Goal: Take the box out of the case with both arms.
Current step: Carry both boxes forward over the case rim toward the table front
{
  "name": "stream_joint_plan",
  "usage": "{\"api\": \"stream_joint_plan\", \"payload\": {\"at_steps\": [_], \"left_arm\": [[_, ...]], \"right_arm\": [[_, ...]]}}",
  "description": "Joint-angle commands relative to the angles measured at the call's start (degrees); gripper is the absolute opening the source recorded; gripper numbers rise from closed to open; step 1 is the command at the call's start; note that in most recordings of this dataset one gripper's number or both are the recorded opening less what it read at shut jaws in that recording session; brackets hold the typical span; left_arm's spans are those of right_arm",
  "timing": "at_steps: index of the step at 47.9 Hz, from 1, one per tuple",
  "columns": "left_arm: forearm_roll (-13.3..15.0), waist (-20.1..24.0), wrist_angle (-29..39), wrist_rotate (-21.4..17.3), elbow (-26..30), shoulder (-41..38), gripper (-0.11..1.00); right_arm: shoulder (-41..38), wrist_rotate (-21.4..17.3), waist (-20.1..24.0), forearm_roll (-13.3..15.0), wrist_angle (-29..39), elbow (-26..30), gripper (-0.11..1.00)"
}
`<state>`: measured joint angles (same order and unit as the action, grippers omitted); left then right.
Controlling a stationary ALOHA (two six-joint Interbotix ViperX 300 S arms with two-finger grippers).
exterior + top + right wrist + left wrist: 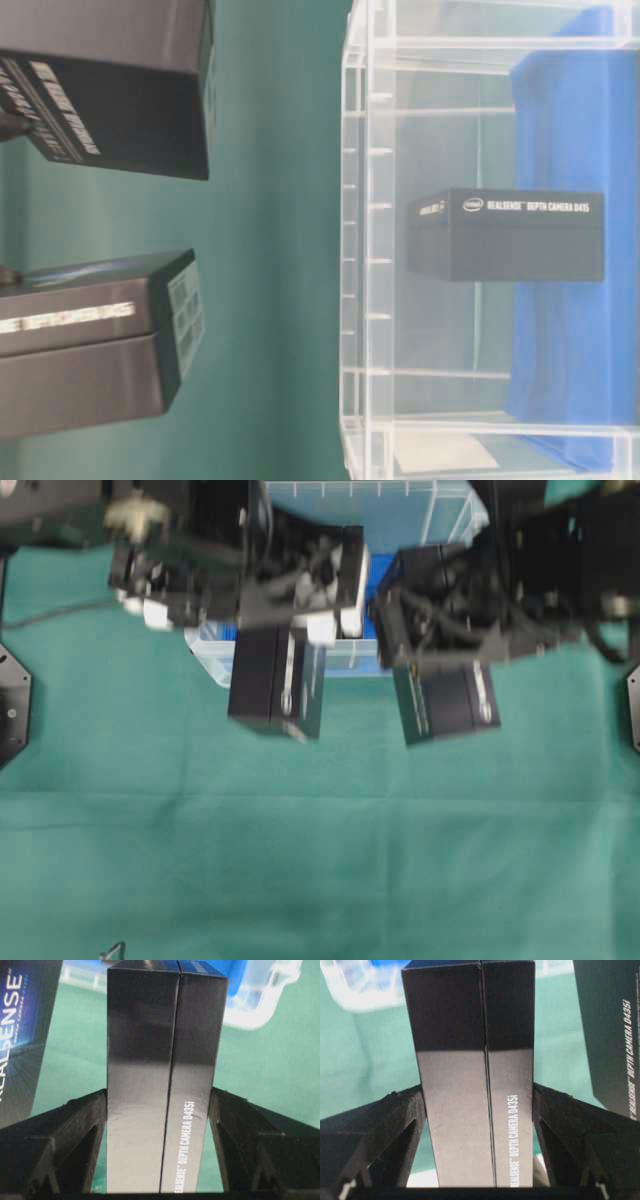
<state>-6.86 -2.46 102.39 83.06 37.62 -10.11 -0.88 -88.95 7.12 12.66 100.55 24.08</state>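
Two pincers, each clamped on one black box: left gripper holds its box across the narrow faces; right gripper likewise on its box. Both boxes hang past the case front rim, above the green cloth. We judge them light, stiff, smooth-skinned cardboard; a third box sits inside the case.

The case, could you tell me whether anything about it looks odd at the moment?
Yes: a black box remains inside the case, though the left hand and the right hand each hold another black box outside it, above the green cloth.
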Motion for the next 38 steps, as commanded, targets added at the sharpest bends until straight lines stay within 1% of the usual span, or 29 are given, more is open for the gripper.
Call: {"api": "stream_joint_plan", "payload": {"at_steps": [1, 9, 20, 25, 38], "left_arm": [[-0.18, -3.78, -0.09, 2.37, 0.79, 1.41, 0.64], [-0.26, -8.26, 0.97, 6.77, 0.44, 1.23, 0.64], [-0.26, -12.57, 1.32, 11.60, 0.53, 0.97, 0.64], [-0.26, -13.18, 1.32, 12.30, 0.97, 0.79, 0.64], [-0.26, -13.27, 1.41, 12.30, 2.20, 0.53, 0.64]], "right_arm": [[0.62, -2.55, 3.60, 0.44, -0.09, 1.23, 0.65], [0.35, -7.47, 8.26, 1.05, -0.18, 1.41, 0.65], [-0.62, -11.07, 12.04, 1.05, -0.97, 2.64, 0.65], [-0.97, -11.34, 12.57, 1.05, -0.97, 3.25, 0.65], [-1.32, -11.34, 12.74, 1.05, -0.88, 3.78, 0.65]]}}
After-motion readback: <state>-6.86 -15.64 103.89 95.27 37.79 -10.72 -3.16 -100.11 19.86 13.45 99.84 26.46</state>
